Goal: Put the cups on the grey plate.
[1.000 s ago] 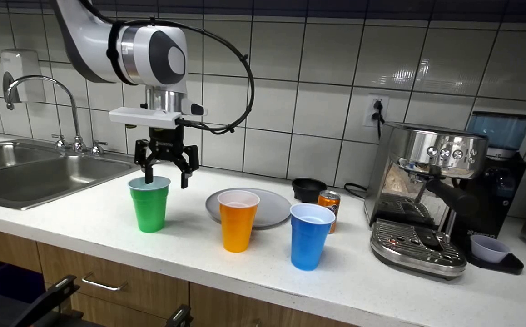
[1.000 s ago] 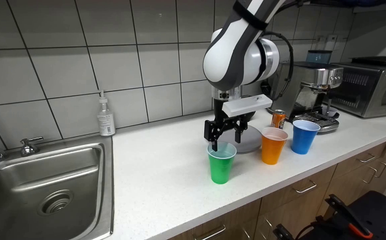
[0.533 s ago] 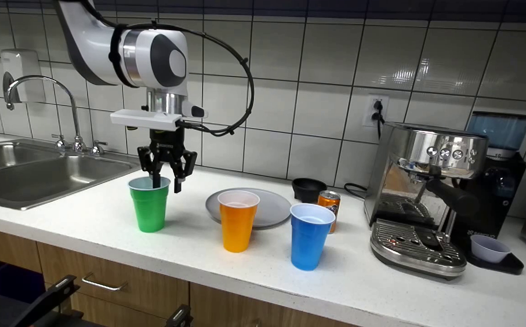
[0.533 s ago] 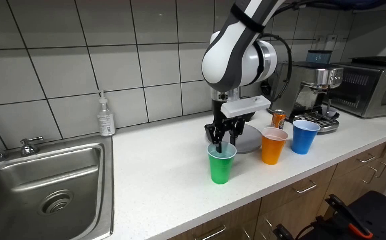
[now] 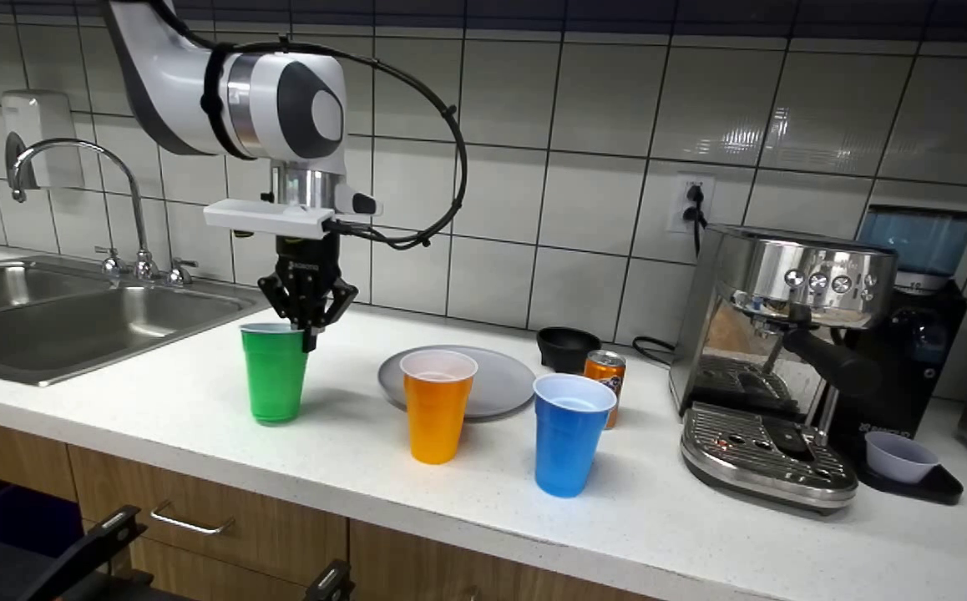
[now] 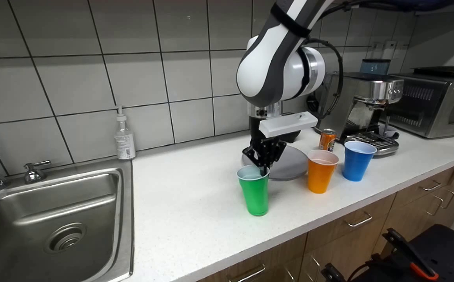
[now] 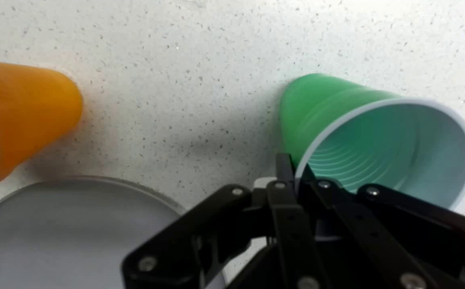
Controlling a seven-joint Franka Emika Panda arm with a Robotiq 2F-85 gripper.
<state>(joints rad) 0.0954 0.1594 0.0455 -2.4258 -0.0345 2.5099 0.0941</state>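
At left the green cup [image 5: 275,380] is pinched in the gripper [image 7: 295,170] by its rim, one finger [image 7: 284,165] outside and one inside, presumably to be lifted right onto the grey plate [image 5: 493,374], which is set beyond the nearer orange cup [image 5: 436,421] and blue cup [image 5: 569,442].

Green cup [image 5: 275,380] tilts; orange cup [image 5: 435,426], blue cup [image 5: 567,451] stand near grey plate [image 5: 500,377].

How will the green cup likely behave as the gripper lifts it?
The green cup is probably light: it looks thin-walled, with nothing showing inside in the wrist view. Its wall may flex where the gripper pinches the rim. Held at one side only, it could swing; in an exterior view it seems to lean a little.
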